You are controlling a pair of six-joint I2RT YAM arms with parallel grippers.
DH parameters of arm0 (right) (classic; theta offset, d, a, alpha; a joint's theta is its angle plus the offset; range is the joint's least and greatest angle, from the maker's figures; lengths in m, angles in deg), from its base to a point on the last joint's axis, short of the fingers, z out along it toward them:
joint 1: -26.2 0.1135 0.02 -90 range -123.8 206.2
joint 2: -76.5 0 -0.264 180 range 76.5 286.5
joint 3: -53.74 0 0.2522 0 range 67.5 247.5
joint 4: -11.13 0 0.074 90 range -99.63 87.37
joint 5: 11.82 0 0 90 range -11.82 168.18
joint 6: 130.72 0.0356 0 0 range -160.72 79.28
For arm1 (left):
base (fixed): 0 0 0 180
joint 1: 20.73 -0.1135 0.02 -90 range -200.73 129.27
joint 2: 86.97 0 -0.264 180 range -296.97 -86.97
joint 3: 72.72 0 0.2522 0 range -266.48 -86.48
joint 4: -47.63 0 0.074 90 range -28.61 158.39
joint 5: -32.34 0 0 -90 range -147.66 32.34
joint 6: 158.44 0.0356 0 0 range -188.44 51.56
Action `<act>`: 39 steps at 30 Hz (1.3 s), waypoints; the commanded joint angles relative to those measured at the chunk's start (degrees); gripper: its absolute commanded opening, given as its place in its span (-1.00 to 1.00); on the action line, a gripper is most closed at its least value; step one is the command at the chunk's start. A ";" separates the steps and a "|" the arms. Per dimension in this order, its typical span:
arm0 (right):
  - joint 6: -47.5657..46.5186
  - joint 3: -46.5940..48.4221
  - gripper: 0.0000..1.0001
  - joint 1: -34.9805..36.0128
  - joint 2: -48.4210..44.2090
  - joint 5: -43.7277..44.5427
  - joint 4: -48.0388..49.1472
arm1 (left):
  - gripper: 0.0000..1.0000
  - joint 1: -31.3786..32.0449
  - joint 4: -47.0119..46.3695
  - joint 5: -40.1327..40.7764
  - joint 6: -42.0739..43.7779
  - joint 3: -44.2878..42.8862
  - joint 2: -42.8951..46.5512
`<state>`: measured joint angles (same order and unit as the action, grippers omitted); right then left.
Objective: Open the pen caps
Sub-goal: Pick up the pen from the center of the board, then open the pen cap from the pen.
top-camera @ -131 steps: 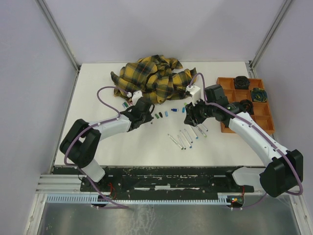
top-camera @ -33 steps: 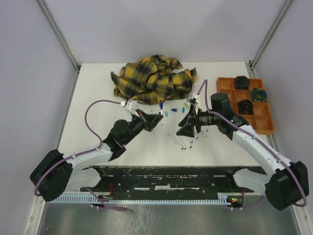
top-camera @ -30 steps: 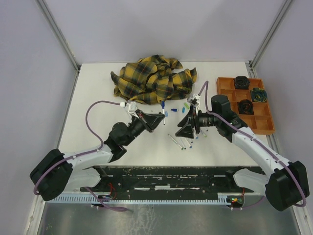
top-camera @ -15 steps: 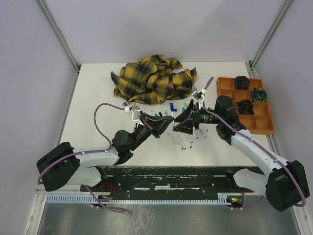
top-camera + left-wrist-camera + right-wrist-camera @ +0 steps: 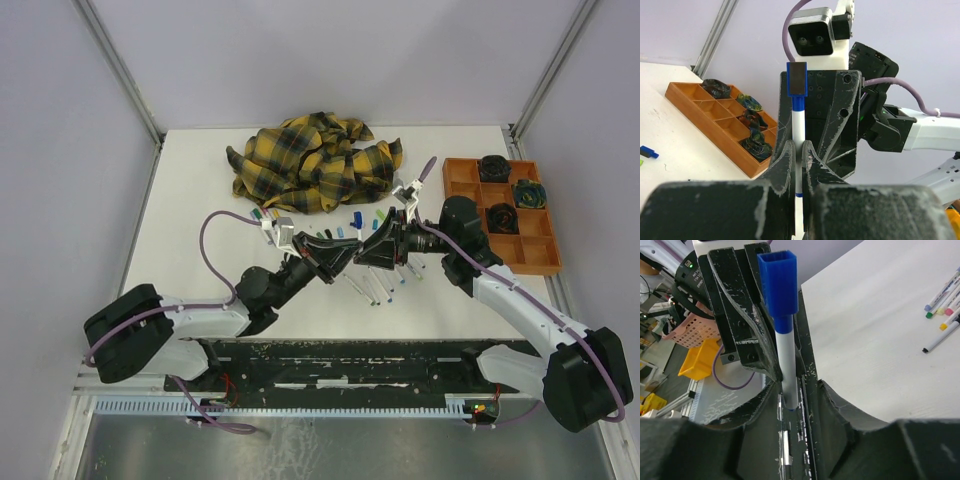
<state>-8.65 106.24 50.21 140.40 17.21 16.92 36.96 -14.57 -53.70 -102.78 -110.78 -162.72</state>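
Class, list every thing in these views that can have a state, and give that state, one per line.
left gripper: shut on the held pen's barrel
right gripper: fingers flank the same barrel, grip unclear
held pen: off the table, blue cap on
pens on the table: lying flat
plaid cloth: crumpled
orange tray: some compartments filled, some bare

**Random stuff sitting around this table**

So at the back of the white table [image 5: 200, 220] there's a crumpled yellow-and-black plaid cloth [image 5: 315, 165]. On the right is an orange divided tray [image 5: 462, 172] with dark bundles [image 5: 493, 167] in a few compartments. Off the table's edge: a pink basket [image 5: 692, 332] and a yellow bin [image 5: 702, 357].
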 commanded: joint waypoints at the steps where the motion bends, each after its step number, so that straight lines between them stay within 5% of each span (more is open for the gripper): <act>1: -0.42 0.23 -0.23 0.33 -0.13 -1.82 2.80 | -0.95 0.53 -4.73 0.24 3.56 -2.46 -0.79; 6: -1.38 0.46 -0.90 0.40 0.10 -2.08 1.94 | -0.94 0.59 -4.78 -0.27 3.45 -2.64 -0.94; 8: -2.15 0.65 -1.00 0.41 -0.17 -2.09 1.29 | -0.85 0.62 -4.21 0.03 3.33 -2.61 -0.62; 15: -6.57 1.60 -1.00 0.41 -0.82 -2.10 -3.49 | 0.53 0.26 11.81 6.38 2.10 -2.92 7.91; 18: -8.34 2.10 -1.00 0.42 -0.85 -2.20 -5.47 | 0.61 -2.65 24.08 2.37 0.55 -5.82 12.03; 21: -9.71 2.49 -1.00 0.43 -0.81 -2.28 -7.00 | 0.88 -7.13 26.88 -5.70 -3.57 -6.84 13.93; 28: -12.85 3.31 -1.00 0.51 -0.76 -2.58 -10.61 | 0.79 -12.55 33.79 -16.29 -8.60 -12.52 12.17; 39: -13.99 3.82 -1.00 0.47 -0.09 -2.94 -12.22 | 0.24 -13.01 35.70 -21.67 -10.35 -17.89 7.17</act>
<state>-20.89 106.94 50.47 140.44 15.20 4.75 24.33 21.38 -71.45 -110.61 -125.25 -154.26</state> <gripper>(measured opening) 0.040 0.655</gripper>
